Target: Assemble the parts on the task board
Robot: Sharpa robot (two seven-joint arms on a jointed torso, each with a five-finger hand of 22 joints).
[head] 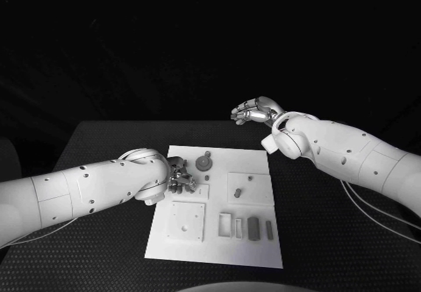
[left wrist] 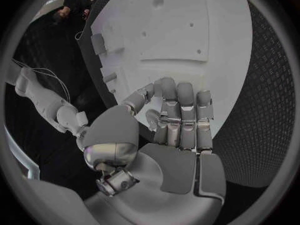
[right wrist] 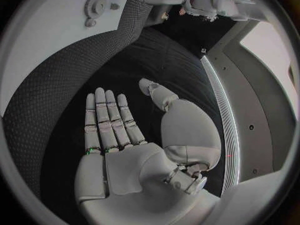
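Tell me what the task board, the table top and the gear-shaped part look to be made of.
Task board: looks like white matte plastic, smooth, with crisp moulded or machined recesses; could be painted metal.
Table top: black textured mat, likely rubber or foam, judging by its fine dimpled pattern.
Gear-shaped part: grey and dull, probably plastic; too small to be sure.

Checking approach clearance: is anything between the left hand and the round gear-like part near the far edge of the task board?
Nothing visible blocks it. The left hand hovers over the task board, and the gear-like part lies just beyond its fingers with bare board between them. A small peg stands beside that path.
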